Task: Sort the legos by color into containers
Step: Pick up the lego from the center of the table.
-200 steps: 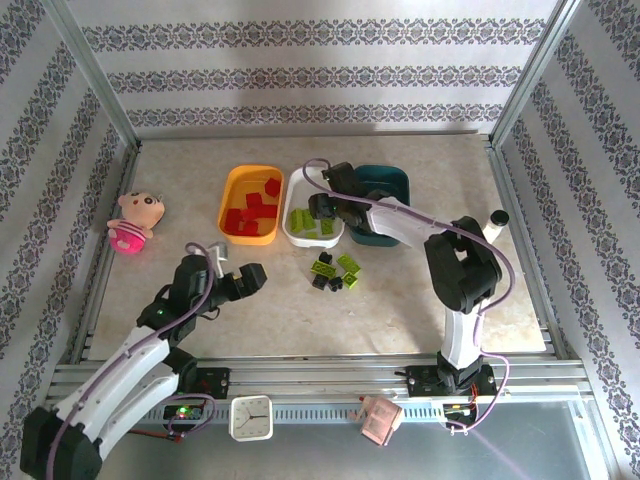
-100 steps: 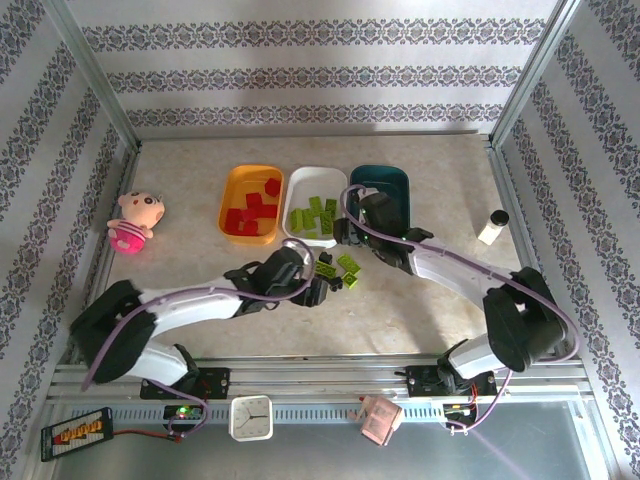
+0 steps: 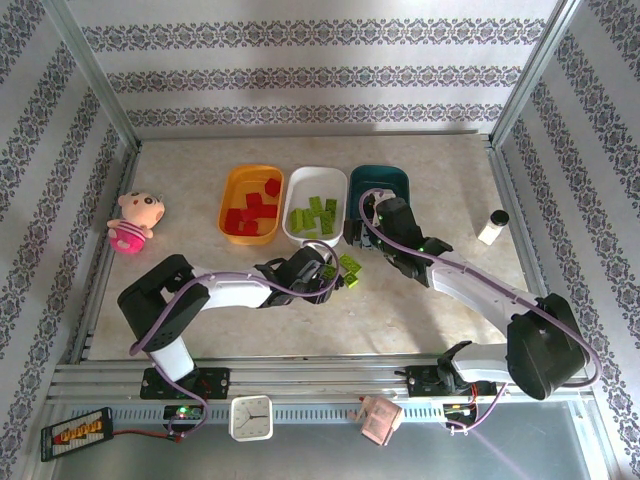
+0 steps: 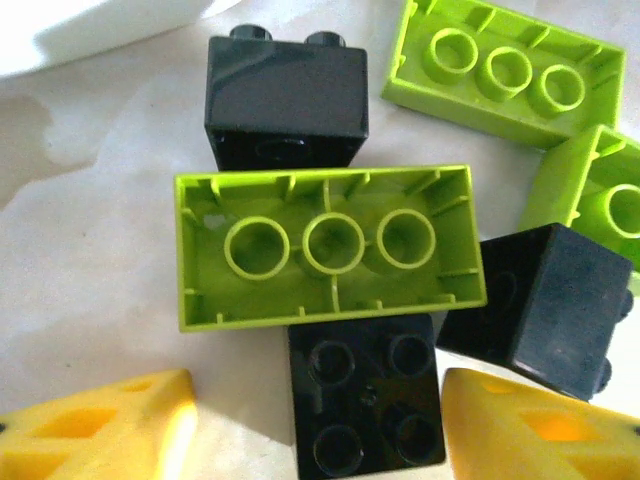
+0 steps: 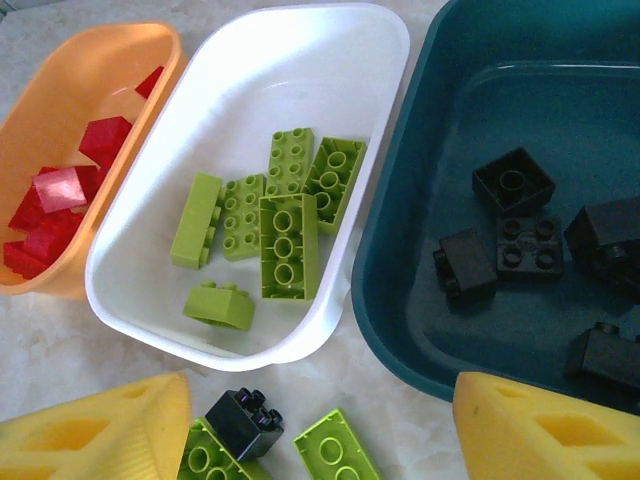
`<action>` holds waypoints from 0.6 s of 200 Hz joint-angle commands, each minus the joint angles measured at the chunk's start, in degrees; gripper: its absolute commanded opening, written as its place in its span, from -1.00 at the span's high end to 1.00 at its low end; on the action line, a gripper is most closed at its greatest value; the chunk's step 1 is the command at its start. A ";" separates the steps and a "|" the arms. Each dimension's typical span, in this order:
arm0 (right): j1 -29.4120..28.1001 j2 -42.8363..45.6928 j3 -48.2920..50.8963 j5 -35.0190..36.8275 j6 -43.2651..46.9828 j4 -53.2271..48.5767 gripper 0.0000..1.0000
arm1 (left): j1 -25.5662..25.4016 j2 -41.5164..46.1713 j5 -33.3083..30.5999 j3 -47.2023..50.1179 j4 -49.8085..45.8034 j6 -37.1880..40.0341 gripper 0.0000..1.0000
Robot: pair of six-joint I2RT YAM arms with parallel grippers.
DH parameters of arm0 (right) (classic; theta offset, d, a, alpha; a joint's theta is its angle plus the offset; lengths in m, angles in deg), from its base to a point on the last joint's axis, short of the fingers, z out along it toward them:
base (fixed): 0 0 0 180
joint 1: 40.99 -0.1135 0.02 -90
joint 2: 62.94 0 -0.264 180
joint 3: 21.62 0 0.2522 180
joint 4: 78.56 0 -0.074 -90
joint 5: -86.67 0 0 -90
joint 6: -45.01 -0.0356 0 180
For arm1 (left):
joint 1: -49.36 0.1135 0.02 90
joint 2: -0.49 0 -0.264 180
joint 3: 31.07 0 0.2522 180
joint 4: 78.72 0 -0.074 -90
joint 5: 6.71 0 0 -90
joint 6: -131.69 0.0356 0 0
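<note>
Top view: the left tool [image 3: 325, 276] is down over the loose legos [image 3: 345, 267] on the desk [image 3: 450, 180], just in front of the white tray [image 3: 298, 182]. The right tool [image 3: 353, 234] hangs by the teal tray [image 3: 384, 172].

Left wrist: yellow fingers [image 4: 100, 425] are spread and gripping nothing. They flank a black brick [image 4: 365, 395] touching an upturned lime brick [image 4: 330, 245], probably lining up a pick.

Right wrist: released and empty. Lime bricks [image 5: 285, 215] lie in white, black bricks [image 5: 512, 182] in teal, and red in the orange-yellow tray [image 5: 95, 55]. The colours match.
</note>
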 commanded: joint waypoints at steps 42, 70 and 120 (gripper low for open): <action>0.64 2.43 1.76 -0.92 -0.89 0.35 -0.40 | -1.61 3.57 0.16 3.01 4.20 -0.22 0.23; -0.01 2.38 3.19 -1.64 -1.41 -0.38 -0.40 | -1.89 12.38 1.16 5.77 2.27 -3.71 0.40; -1.67 10.35 13.04 3.71 -4.45 -2.03 -0.39 | 1.18 17.03 3.76 -5.21 -5.67 -0.88 0.45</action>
